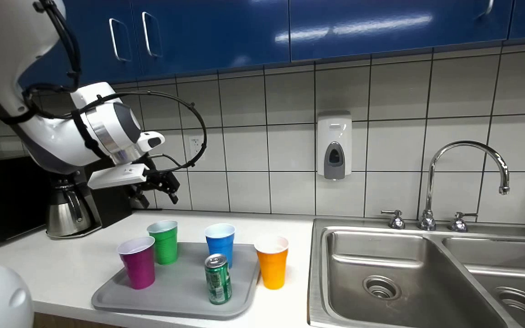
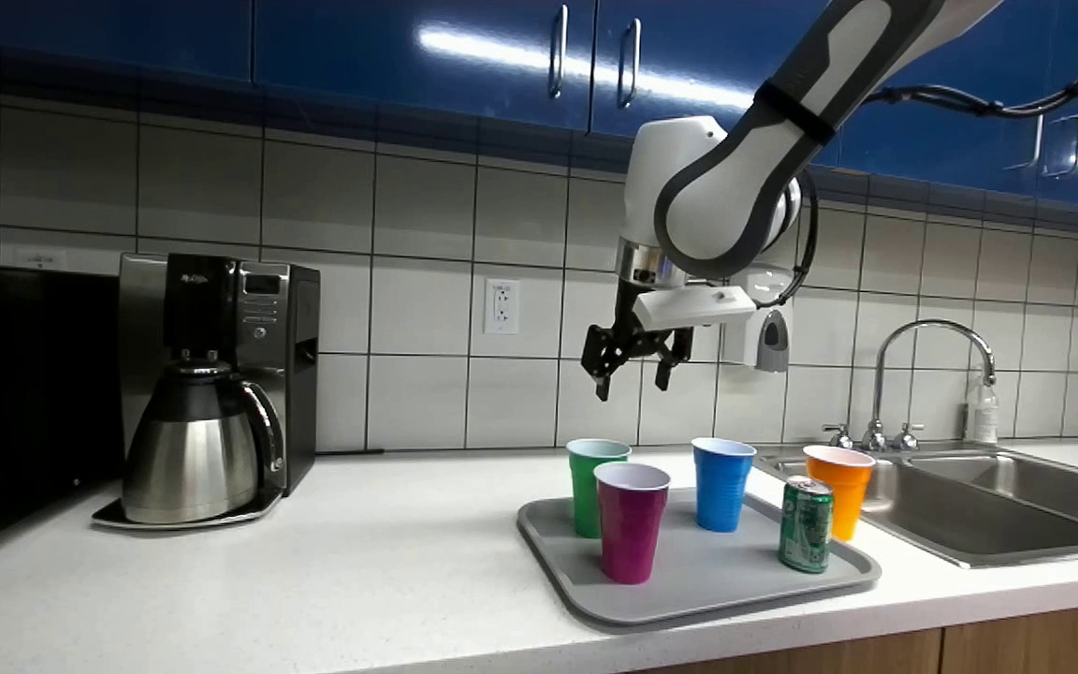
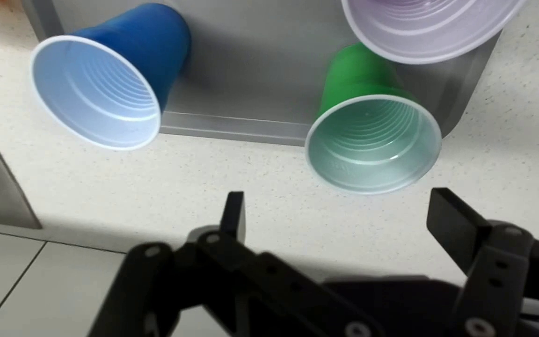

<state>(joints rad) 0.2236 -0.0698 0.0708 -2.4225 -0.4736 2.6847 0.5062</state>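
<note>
My jaws hang above the tabletop (image 2: 389,562), spread wide and gripping nothing, with the green cup (image 3: 372,140) closest. It stands upright toward the back of the gray tray (image 2: 717,576), and in the wrist view its rim sits off-center, reaching across to one side of the gap. If I drop without correcting that, I judge one jaw could land on the thin rim and knock the cup over. The purple cup (image 1: 137,266) overlaps it in every view, so I can't tell whether they touch; a shove might topple both. Squeezing hard would probably buckle the plastic wall. Any low sideways drift could clip the blue cup (image 2: 721,487), and a bumped tray could upset the soda can (image 1: 218,280).
</note>
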